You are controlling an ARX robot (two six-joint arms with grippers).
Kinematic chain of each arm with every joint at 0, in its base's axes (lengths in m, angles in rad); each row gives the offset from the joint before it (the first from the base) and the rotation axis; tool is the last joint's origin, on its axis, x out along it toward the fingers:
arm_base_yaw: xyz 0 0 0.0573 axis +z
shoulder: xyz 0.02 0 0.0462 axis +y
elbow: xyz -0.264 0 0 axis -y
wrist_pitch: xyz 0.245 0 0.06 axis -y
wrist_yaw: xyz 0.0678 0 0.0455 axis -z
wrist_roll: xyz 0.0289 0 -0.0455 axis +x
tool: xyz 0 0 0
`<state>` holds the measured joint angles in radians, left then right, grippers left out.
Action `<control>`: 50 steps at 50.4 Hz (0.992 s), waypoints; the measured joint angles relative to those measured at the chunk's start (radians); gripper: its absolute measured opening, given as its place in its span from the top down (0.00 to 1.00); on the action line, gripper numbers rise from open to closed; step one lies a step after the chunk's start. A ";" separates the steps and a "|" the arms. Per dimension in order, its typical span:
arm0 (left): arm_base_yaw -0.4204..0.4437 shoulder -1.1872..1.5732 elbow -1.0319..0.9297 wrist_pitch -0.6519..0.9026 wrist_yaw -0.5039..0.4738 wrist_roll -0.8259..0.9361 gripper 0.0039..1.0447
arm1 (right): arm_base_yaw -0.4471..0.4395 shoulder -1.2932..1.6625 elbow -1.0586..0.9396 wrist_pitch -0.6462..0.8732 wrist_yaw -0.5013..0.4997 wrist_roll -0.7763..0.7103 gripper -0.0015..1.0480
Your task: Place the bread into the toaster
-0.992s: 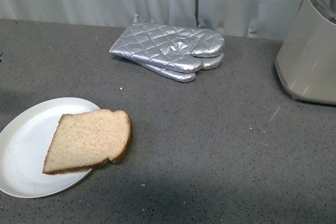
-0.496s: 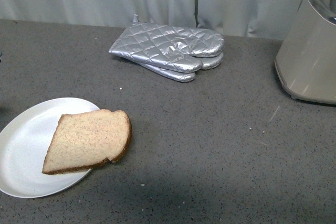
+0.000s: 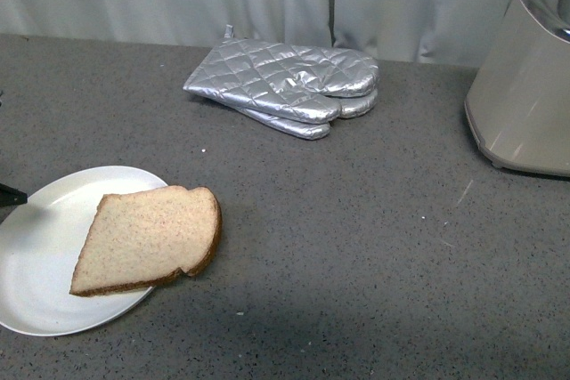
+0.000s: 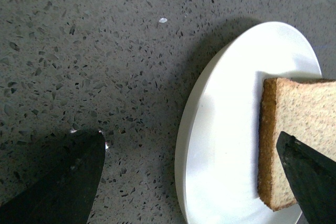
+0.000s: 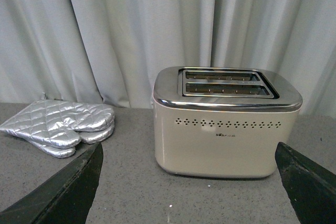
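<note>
We've got soft, even light and sharp views. The plate (image 4: 220, 150) blows out near-white at the left wrist, a shadow beside it on the worktop (image 4: 79, 51); the toaster (image 5: 220, 145) gleams on top.

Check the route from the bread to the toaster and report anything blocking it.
Nothing visible blocks it. The counter between the bread and the toaster is bare. The oven mitts lie farther back, off that line. The toaster's slots look empty.

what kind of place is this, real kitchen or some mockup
Probably a kitchen counter mock-up: a beige two-slot toaster with a silver top, quilted silver oven mitts and a slice of brown bread on a round white plate sit on a dark speckled worktop, but a grey curtain hangs behind.
</note>
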<state>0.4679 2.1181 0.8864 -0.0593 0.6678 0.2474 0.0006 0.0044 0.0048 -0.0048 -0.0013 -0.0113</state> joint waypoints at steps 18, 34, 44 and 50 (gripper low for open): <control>-0.024 0.000 -0.028 0.003 -0.140 0.137 0.39 | 0.000 0.000 0.000 0.000 0.000 0.000 0.09; -0.035 -0.001 -0.063 0.011 -0.146 0.104 0.87 | 0.000 0.000 0.000 0.000 0.000 0.000 0.09; -0.066 -0.044 -0.087 0.033 -0.152 -0.002 0.97 | 0.000 0.000 0.000 0.000 0.000 0.000 0.09; -0.102 -0.080 -0.104 0.044 -0.151 -0.091 0.97 | 0.000 0.000 0.000 0.000 0.000 0.000 0.09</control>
<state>0.3660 2.0380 0.7826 -0.0154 0.5167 0.1566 0.0006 0.0044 0.0048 -0.0048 -0.0013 -0.0109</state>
